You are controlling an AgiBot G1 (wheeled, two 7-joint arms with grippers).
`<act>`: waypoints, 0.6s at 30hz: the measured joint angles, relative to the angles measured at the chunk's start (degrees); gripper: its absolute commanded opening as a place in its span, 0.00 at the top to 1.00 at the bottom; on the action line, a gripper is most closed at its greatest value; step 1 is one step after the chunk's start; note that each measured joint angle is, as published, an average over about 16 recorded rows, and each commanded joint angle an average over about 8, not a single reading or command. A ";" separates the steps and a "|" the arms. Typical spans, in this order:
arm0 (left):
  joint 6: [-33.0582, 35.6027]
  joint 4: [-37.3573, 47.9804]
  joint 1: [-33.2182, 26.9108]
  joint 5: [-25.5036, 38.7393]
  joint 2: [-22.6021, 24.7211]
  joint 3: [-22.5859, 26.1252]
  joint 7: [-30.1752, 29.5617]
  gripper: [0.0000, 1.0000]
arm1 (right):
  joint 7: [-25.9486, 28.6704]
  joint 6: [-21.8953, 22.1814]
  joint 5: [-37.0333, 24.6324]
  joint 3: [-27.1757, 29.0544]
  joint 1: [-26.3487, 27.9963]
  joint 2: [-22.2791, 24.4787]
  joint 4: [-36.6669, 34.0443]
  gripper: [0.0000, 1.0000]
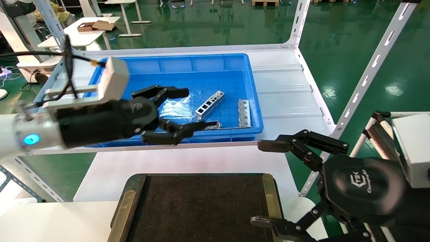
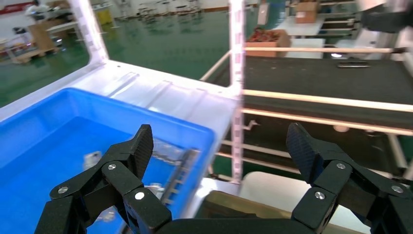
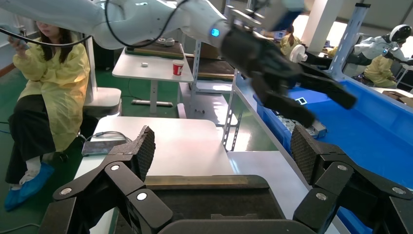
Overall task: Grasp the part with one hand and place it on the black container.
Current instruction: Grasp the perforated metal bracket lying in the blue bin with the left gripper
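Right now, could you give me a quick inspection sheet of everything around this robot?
Surface: white bench with a black tray in front, nothing on it.
Job's things: silver strip lying in the blue bin.
Clutter: more metal pieces in the bin.
Grippers: left pincer open, over the bin beside the strip; right pincer open, off the tray's right edge.
Cables: black cable on the left arm.
Surroundings: green floor, white shelf posts, a person in yellow.
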 measured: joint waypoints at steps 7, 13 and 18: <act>-4.16 13.43 -6.22 5.17 7.32 2.58 4.08 0.00 | -0.01 0.01 0.02 -0.03 0.01 0.01 0.00 0.00; -8.60 24.43 -10.51 8.54 13.04 4.19 8.17 0.00 | -0.03 0.02 0.04 -0.05 0.01 0.02 0.00 0.00; -12.94 32.07 -13.13 10.31 17.15 4.98 11.31 0.00 | -0.04 0.03 0.05 -0.08 0.02 0.03 0.00 0.00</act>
